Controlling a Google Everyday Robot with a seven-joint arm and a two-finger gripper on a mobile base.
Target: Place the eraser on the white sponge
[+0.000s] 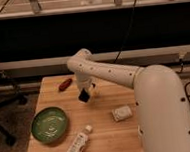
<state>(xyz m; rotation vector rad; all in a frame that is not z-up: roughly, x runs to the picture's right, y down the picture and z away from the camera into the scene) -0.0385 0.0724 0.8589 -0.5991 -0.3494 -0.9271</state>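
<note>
My gripper (84,93) hangs from the white arm over the middle back of the wooden table (109,139). It is shut on the eraser (83,97), a small black slab that sticks out below the fingers, some way above the tabletop. The white sponge (122,113), a cream block, lies on the table to the right of the gripper and nearer the front, well apart from it.
A green plate (50,125) sits at the front left. A white bottle (77,145) lies on its side at the front edge. A reddish-brown oblong object (65,83) lies at the back left. The arm's bulky white body (161,110) covers the table's right side.
</note>
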